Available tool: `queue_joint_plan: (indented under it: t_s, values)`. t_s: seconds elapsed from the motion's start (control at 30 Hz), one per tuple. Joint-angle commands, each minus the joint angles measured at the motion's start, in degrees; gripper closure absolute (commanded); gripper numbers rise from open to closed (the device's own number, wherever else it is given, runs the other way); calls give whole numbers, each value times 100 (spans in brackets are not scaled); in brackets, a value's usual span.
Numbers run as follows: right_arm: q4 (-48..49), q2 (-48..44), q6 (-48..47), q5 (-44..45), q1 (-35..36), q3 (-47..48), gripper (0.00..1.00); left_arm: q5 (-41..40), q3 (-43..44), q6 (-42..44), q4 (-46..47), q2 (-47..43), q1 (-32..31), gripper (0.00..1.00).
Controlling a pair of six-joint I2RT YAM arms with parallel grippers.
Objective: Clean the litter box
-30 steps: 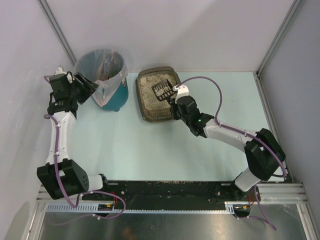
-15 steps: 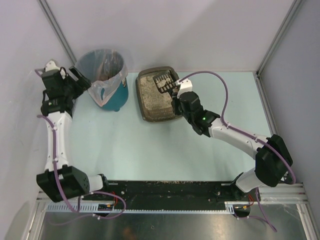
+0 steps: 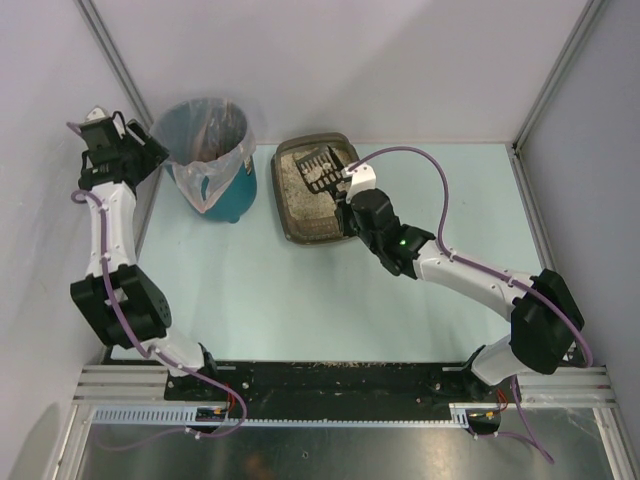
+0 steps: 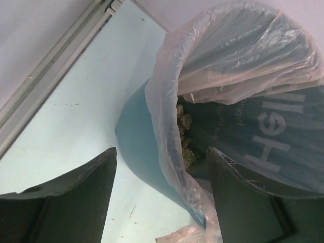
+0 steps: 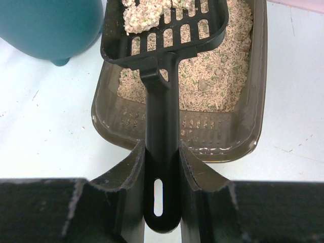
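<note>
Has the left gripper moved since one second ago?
Yes. The left gripper has drawn back leftward, away from the teal bin, which stayed in place.

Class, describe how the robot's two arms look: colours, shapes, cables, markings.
The left arm and right arm have white tubular links and boxy black joints. A purple cable trails along each. The right shows a small green light. Gripper fingers are broad and black.
</note>
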Motion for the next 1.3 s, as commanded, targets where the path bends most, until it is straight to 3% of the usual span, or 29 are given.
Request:
queue_joint_plan:
  t_s: [0.0,0.13,0.33,0.4,0.53,1.27]
  values:
    - [201,-53,-103,166,15,286,100,303,451,-195,54,229,27,28]
    - [113,-61,-33,227,24,286,100,364,442,-423,45,238,36,41]
    - [87,26,-85,201,50,286,100,812,433,-959,54,256,44,76]
    - [113,27,-103,201,59,286,100,865,468,-1135,54,203,36,81]
    - [166,70,-112,210,59,277,100,1120,530,-1452,45,141,36,100]
    - [500,88,-499,218,50,286,100,1647,258,-2990,36,-694,-245,100]
